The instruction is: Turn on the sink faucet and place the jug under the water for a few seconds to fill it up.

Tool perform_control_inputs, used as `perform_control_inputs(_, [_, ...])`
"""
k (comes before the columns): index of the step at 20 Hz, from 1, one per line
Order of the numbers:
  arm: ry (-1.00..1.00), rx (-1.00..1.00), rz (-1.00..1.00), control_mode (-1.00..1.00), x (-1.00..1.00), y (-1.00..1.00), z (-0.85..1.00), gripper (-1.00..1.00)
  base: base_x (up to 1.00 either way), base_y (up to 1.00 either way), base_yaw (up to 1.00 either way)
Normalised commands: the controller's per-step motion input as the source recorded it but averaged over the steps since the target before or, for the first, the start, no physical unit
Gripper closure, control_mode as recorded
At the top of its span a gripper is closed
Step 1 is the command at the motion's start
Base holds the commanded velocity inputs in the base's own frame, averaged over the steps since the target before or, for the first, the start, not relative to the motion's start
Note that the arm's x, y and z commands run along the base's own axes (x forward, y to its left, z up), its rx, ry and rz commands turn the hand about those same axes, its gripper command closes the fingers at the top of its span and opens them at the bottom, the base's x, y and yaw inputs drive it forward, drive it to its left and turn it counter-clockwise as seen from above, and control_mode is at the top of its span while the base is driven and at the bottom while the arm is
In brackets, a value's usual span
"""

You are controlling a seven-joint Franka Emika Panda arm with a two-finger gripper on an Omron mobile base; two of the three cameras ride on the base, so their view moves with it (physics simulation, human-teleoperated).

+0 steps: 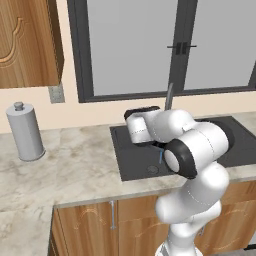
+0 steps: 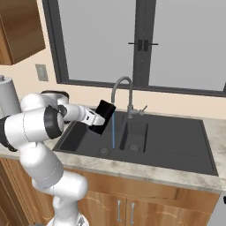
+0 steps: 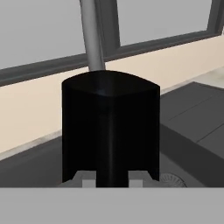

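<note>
Holding the jug point(image 2: 104, 116), fingers clamped on its handle, beside the water point(image 2: 113, 130); mouth should shift under the faucet point(image 2: 122, 90) stream.

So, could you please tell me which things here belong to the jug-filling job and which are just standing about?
Job:
- jug, held by the gripper above the sink
- sink faucet
- water, running beside the jug

Standing about:
- grey canister on the counter
- wall outlet
</note>
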Motion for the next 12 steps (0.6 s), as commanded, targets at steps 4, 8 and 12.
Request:
perform_control_inputs(4, [0.0,-0.11,-0.01,-1.0,0.0,-0.13,-0.17,1.0,0.0,0.0,0.0])
perform_control_inputs(8, [0.0,-0.1,-0.09,-1.0,0.05,0.0,-0.09,1.0,0.0,0.0,0.0])
perform_control_inputs(12, [0.01,-0.13,-0.03,-1.0,0.03,0.0,-0.32,1.0,0.0,0.0,0.0])
